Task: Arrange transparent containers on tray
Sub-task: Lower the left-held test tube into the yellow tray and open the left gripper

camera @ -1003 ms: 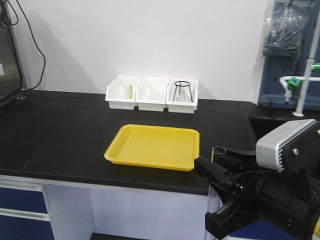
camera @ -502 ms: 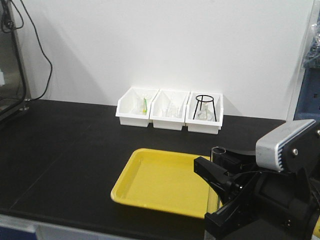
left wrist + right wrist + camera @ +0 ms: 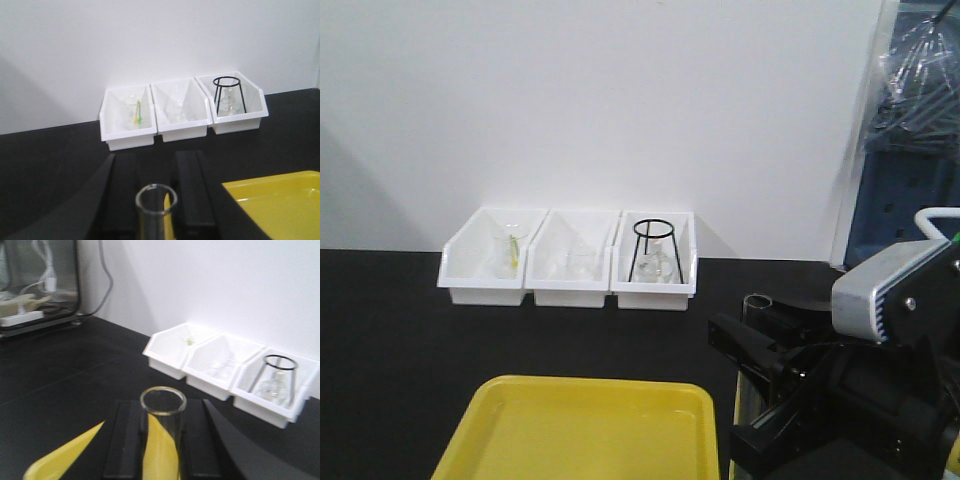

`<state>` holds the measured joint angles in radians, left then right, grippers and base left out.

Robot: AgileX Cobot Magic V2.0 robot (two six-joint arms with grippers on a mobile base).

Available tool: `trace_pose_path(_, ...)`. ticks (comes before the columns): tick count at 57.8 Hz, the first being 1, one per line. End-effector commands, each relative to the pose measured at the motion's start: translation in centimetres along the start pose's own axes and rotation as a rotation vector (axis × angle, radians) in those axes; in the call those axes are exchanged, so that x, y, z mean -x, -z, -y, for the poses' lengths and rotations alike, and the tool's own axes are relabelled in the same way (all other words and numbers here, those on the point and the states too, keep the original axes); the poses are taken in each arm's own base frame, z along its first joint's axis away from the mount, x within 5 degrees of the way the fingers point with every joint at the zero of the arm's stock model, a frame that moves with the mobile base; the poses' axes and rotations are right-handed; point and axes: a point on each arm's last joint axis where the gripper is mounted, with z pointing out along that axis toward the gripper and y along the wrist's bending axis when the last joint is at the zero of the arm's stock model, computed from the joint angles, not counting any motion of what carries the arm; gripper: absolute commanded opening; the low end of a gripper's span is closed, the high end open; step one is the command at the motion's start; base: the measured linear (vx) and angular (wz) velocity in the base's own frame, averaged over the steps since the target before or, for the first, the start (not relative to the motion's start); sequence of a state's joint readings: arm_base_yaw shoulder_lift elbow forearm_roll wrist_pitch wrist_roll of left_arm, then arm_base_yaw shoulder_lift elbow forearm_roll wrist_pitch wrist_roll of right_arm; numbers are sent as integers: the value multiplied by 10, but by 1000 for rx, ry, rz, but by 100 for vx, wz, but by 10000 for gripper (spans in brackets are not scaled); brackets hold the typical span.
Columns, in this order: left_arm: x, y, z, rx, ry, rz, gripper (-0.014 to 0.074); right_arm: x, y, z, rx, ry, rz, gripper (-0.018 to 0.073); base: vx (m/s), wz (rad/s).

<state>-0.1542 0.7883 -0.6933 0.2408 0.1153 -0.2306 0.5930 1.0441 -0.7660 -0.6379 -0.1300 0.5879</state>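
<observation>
The yellow tray lies on the black counter at the bottom of the front view, and its corner shows at the lower right of the left wrist view. My left gripper is shut on an upright clear test tube, whose open rim sits between the black fingers. My right gripper is shut on a second upright test tube, with the tray's yellow edge below and left of it. In the front view the right arm fills the lower right, and its tube's rim shows above the jaws. The left gripper is out of the front view.
Three white bins stand in a row against the back wall, holding small glassware and a black wire tripod. A blue pegboard with bagged items is at the right. A glass-fronted cabinet with cables stands far left.
The front view has closed in on the counter: the bins look larger and sit left of centre, and the tray has dropped to the bottom edge. The right gripper still holds its tube.
</observation>
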Motion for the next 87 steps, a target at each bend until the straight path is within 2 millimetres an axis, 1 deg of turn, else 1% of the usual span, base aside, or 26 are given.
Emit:
trace_pose_path(1, 17, 4, 2, -24, 10, 110, -7, 20, 6, -2, 30, 0, 108, -11, 29, -45)
trace_pose_path(24, 17, 3, 2, -24, 10, 108, -7, 20, 6, -2, 30, 0, 108, -11, 18, -35)
trace_pose_path(67, 17, 4, 2, -25, 29, 108, -7, 20, 6, -2, 26, 0, 103, -11, 1, -1)
trace_pose_path(71, 20, 4, 3, -31, 26, 136, -7, 20, 6, -2, 26, 0, 103, -11, 0, 0)
trace_pose_path(72, 26, 5, 4, -46, 28, 198, -7, 20, 6, -2, 26, 0, 103, -11, 0, 0)
trace_pose_path(74, 26, 5, 4, -47, 33, 199, -7, 20, 6, -2, 26, 0, 103, -11, 0, 0)
trace_pose_path(76, 23, 1, 4, -44, 72, 167, -7, 20, 6, -2, 26, 0, 103, -11, 0, 0)
trace_pose_path(79, 16, -7, 3, -28, 118, 70, -7, 20, 6, -2, 26, 0, 102, -11, 0, 0)
trace_pose_path(87, -5, -43, 1, 32, 155, -267, -7, 20, 6, -2, 26, 0, 102, -11, 0, 0)
